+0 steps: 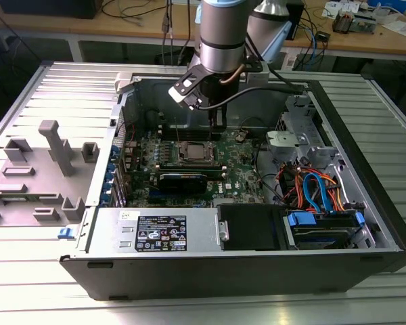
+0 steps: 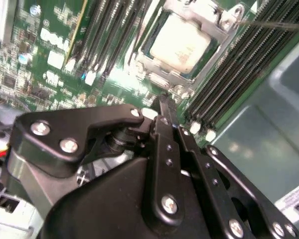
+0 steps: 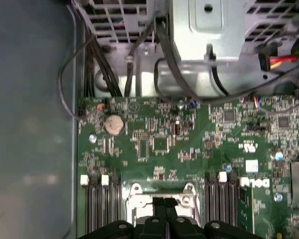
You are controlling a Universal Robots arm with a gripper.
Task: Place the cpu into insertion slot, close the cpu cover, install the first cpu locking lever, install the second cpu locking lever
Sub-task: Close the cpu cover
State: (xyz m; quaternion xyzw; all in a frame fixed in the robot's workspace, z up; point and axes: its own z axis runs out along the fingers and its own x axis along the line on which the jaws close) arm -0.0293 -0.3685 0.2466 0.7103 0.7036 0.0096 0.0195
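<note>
The cpu [image 2: 182, 42] sits in the insertion slot [image 1: 176, 154], with the cpu cover [image 2: 154, 69] lying flat around it. The gripper [image 2: 165, 107] hangs near the socket's edge, fingers pressed together and holding nothing. The open computer case [image 1: 189, 271] lies on a ribbed metal table [image 1: 40, 284]. Wooden workbenches [image 1: 122, 27] strewn with cables stand behind.

cpu [image 2: 182, 42] in insertion slot [image 2: 142, 64], memory slots [image 2: 229, 69] flanking it, claw [image 2: 164, 103] above slot's edge
</note>
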